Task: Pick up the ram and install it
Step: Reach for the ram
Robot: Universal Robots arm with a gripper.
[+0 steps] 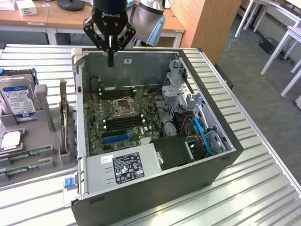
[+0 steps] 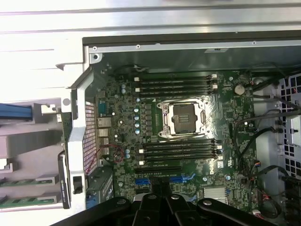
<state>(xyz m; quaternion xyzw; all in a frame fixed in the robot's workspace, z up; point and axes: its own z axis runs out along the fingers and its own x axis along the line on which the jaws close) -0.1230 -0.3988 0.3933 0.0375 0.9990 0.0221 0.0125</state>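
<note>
Gripper pressed together, empty, hovering above the motherboard in the open PC case. Green ram sticks lie in grey tray at exterior view's left, side by side. Best grasp, likely: spread first, pinch one stick mid-length, keep it level for the DIMM slots.

The ribbed metal table bears an open computer case beside a grey parts tray
</note>
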